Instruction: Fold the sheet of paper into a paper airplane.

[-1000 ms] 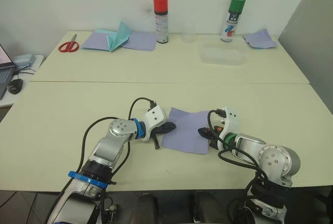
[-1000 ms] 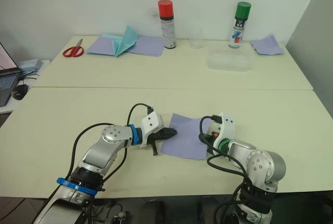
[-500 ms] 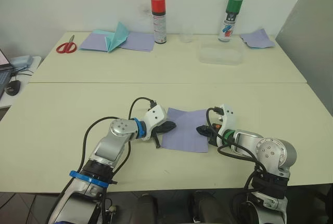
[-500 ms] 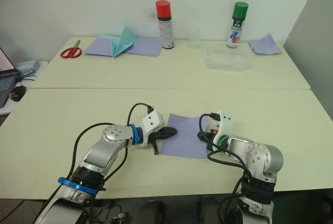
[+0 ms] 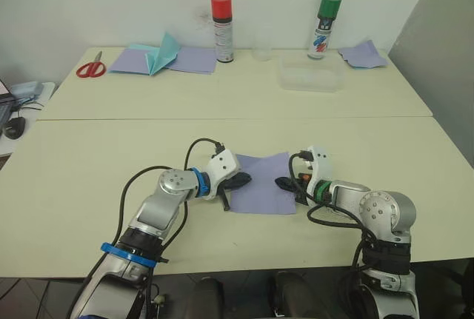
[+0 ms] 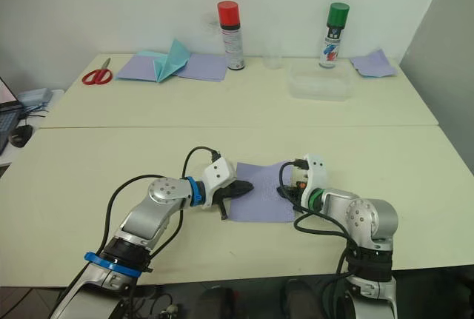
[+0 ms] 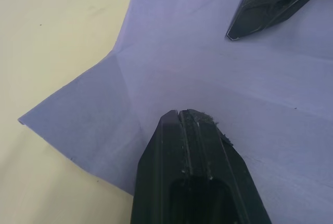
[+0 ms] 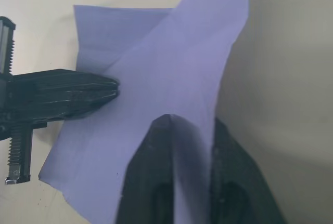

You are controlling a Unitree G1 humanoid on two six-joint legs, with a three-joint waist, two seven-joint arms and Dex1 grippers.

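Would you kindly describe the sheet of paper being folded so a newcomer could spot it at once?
On the near table, between the left gripper and right gripper, lies the sheet of paper. Its lavender colour matches the sheets beside the scissors on the far table, but it alone lies near the robot.

Craft workroom, scissors point(image 5: 90, 67), spray cans point(image 5: 221, 18) (red, green caps), cream tables point(image 5: 89, 156)

I see the sheet of paper point(image 5: 261, 183) on the near table point(image 5: 74, 178), between my left gripper point(image 5: 241, 180) and my right gripper point(image 5: 285, 183). On the far table point(image 5: 244, 89), from left to right: scissors point(image 5: 90, 66), folded papers point(image 5: 159, 56), two spray cans point(image 5: 221, 18), a container point(image 5: 311, 78).
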